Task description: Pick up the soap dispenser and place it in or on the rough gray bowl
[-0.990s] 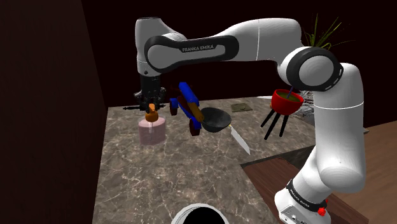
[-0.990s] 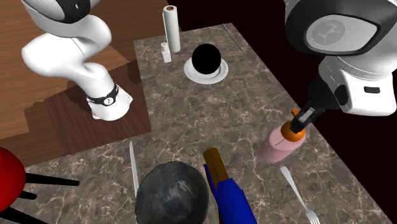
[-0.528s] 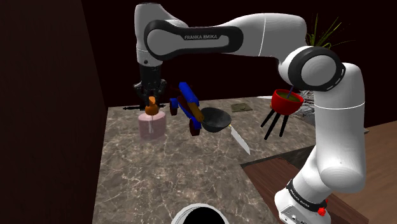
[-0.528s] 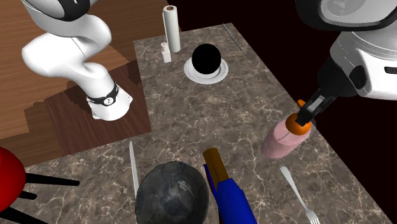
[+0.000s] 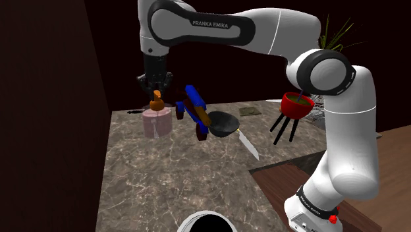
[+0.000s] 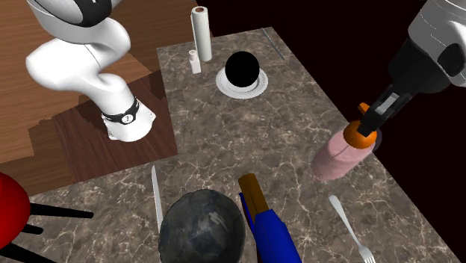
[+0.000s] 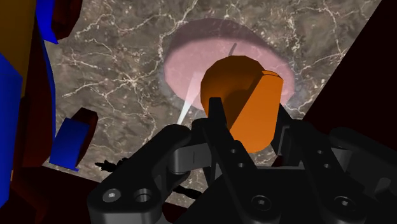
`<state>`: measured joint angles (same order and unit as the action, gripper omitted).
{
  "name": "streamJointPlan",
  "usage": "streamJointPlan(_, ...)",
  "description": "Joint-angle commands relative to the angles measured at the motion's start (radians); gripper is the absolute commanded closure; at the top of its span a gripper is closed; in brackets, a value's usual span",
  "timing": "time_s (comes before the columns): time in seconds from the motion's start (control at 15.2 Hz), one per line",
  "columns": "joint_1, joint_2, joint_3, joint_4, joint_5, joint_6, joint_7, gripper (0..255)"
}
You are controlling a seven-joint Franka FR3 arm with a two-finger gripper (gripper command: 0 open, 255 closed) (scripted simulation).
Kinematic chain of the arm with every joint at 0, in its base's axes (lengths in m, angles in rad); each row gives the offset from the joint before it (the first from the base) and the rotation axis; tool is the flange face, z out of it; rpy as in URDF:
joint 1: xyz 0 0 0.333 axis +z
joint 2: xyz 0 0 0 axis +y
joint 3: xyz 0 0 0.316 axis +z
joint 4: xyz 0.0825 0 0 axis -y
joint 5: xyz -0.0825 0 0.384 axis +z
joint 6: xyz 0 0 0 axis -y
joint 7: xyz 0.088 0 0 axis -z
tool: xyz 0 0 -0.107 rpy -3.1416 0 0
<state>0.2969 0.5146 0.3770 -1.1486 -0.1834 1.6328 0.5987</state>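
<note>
Clasping the orange pump of the pink soap dispenser, the gripper holds it upright over the counter; the gray bowl sits toward the shoulder view's right.

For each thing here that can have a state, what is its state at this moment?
soap dispenser: upright, held by its orange pump, apart from the bowl.
gripper: shut on the dispenser's pump.
gray bowl: on the counter, dispenser not in it.
knife: lying flat on the counter.
fork: lying flat on the counter.
paper roll: standing upright.
</note>
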Motion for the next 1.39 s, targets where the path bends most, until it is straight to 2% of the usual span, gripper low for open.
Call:
streamJointPlan(0.0,0.005,0.006,0.0,0.038,-0.002,-0.032,-0.002,255)
streamJointPlan(0.66,0.056,0.085,-0.007,0.302,-0.025,-0.214,-0.01,255)
streamJointPlan(0.92,-0.063,-0.097,0.0,0.046,0.032,-0.137,-0.071,255)
streamJointPlan(1.32,-0.192,-0.288,-0.024,-0.173,0.105,-0.096,-0.194,255)
